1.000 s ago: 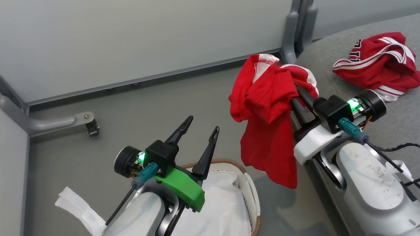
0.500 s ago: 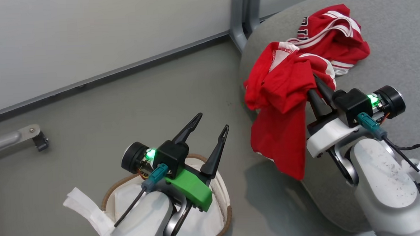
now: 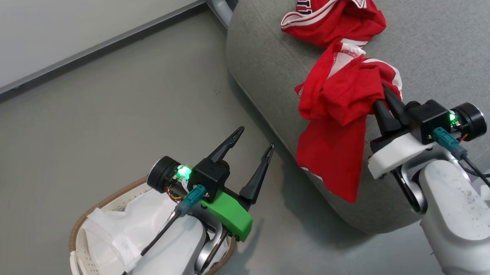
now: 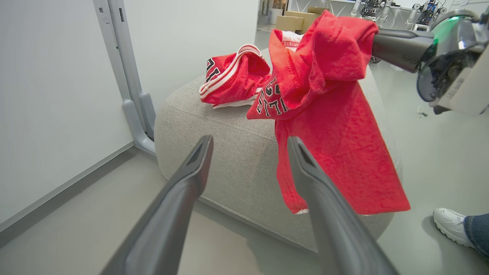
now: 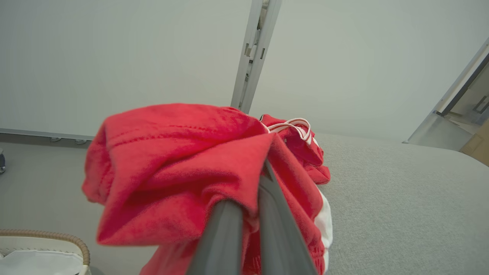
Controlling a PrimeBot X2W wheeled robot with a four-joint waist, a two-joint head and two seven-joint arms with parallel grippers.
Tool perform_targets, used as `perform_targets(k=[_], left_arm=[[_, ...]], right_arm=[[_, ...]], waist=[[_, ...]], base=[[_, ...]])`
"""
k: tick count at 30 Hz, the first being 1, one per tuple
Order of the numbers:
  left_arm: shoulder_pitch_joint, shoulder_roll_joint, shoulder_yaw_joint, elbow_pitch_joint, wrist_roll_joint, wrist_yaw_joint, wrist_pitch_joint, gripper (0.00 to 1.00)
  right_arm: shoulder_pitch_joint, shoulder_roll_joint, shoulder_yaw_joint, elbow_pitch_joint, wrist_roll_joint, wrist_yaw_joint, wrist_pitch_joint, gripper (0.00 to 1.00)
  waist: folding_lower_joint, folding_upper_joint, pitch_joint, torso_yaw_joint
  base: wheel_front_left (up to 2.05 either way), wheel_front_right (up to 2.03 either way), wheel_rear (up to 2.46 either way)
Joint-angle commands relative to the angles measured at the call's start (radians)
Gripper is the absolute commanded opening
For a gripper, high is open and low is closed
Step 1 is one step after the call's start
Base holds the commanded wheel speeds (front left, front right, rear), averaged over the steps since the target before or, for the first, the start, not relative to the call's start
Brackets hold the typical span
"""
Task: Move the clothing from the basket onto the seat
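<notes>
You're pinching the shirt (image 3: pixel 335 107) in the closed right gripper (image 3: pixel 383 96) at centre right, with the left gripper (image 3: pixel 256 137) gaping empty, and its tail is overhanging the seat (image 3: pixel 433 39), risking a slide floorward.

text log | shirt (image 4: pixel 332 114): black block letters edged in white, partly folded; "LLS" reads in the left wrist view, the letters before it creased and unsure | shorts (image 4: pixel 233 76): like block lettering on a fold, cut off, not readable | dark round housing (image 4: pixel 439 76): small pale print, too blurred to read
</notes>
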Motion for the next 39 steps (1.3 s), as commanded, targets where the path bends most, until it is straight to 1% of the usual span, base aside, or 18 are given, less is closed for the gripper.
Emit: perform_targets(k=[1,5,8,13,14,15,19,21,25,27,31,35,36,37,38,39], left_arm=[[-0.019,-0.001,0.004,0.002,0.002,-0.003,-0.003,1.00],[-0.024,-0.006,0.006,-0.003,0.006,0.004,-0.003,1.00],[-0.025,-0.011,0.009,-0.013,0.009,0.008,-0.003,1.00],[-0.017,-0.019,0.011,-0.031,0.016,0.011,-0.003,1.00],[-0.014,-0.020,0.006,-0.039,0.026,0.015,-0.002,1.00],[-0.017,-0.020,0.002,-0.046,0.034,0.017,-0.002,1.00],[-0.027,-0.021,-0.007,-0.072,0.052,0.022,-0.002,1.00],[-0.035,-0.019,-0.012,-0.086,0.060,0.026,-0.002,1.00],[-0.049,-0.013,-0.023,-0.107,0.075,0.031,-0.001,1.00],[-0.060,-0.012,-0.026,-0.122,0.082,0.032,0.001,1.00],[-0.076,-0.004,-0.024,-0.149,0.091,0.041,0.003,1.00],[-0.077,0.001,-0.024,-0.157,0.096,0.047,0.003,1.00],[-0.076,0.002,-0.025,-0.158,0.095,0.049,0.003,1.00],[-0.074,0.003,-0.026,-0.158,0.094,0.050,0.003,1.00],[-0.074,0.006,-0.025,-0.157,0.093,0.052,0.003,1.00],[-0.074,0.007,-0.024,-0.157,0.091,0.053,0.003,1.00]], right_arm=[[-0.017,-0.004,-0.016,0.000,0.008,-0.001,-0.002,0.00],[-0.081,-0.033,-0.055,-0.001,0.004,-0.001,-0.002,0.00],[-0.162,-0.088,-0.069,0.008,0.007,-0.001,-0.002,0.00],[-0.321,-0.224,-0.069,0.066,0.011,-0.001,-0.001,0.00],[-0.395,-0.290,-0.069,0.091,0.017,-0.001,0.014,0.00],[-0.431,-0.325,-0.068,0.102,0.023,-0.001,0.025,0.00],[-0.539,-0.432,-0.102,0.139,0.049,-0.001,0.064,0.00],[-0.575,-0.469,-0.113,0.164,0.061,-0.001,0.080,0.00],[-0.603,-0.512,-0.147,0.234,0.075,-0.001,0.093,0.00],[-0.602,-0.521,-0.168,0.279,0.075,-0.001,0.086,0.00],[-0.567,-0.489,-0.207,0.394,0.061,-0.001,0.067,0.00],[-0.531,-0.447,-0.243,0.502,0.036,-0.001,0.048,0.00],[-0.525,-0.437,-0.248,0.520,0.030,-0.001,0.041,0.06],[-0.527,-0.431,-0.250,0.539,0.024,-0.001,0.037,0.36],[-0.529,-0.427,-0.252,0.551,0.018,-0.001,0.029,1.00],[-0.533,-0.424,-0.254,0.559,0.015,-0.001,0.024,1.00]], waist=[[0.0000,-0.0001,0.047,-0.017],[0.0000,-0.0001,0.077,0.005],[0.0000,-0.0001,0.099,0.033],[0.0000,-0.0001,0.136,0.092],[0.0000,-0.0001,0.157,0.118],[0.0000,-0.0001,0.171,0.134],[0.0000,-0.0001,0.223,0.195],[0.0000,-0.0001,0.250,0.226],[0.0000,-0.0001,0.299,0.276],[0.0000,-0.0001,0.322,0.298],[0.0000,-0.0001,0.359,0.320],[0.0000,-0.0001,0.378,0.323],[0.0000,-0.0001,0.380,0.323],[0.0000,-0.0001,0.381,0.322],[0.0000,-0.0001,0.381,0.320],[0.0000,-0.0001,0.381,0.317]], base=[[0.00,0.00,0.00],[0.00,0.00,0.00],[0.00,0.00,0.00],[0.00,0.00,0.00],[0.00,0.00,0.00],[0.00,0.00,0.00],[0.00,0.00,0.00],[0.00,0.00,0.00],[0.00,0.00,0.00],[0.00,0.00,0.00],[0.00,0.00,0.00],[0.00,0.00,0.00],[0.00,0.00,0.00],[0.00,0.00,0.00],[0.00,0.00,0.00],[0.00,0.00,0.00]])
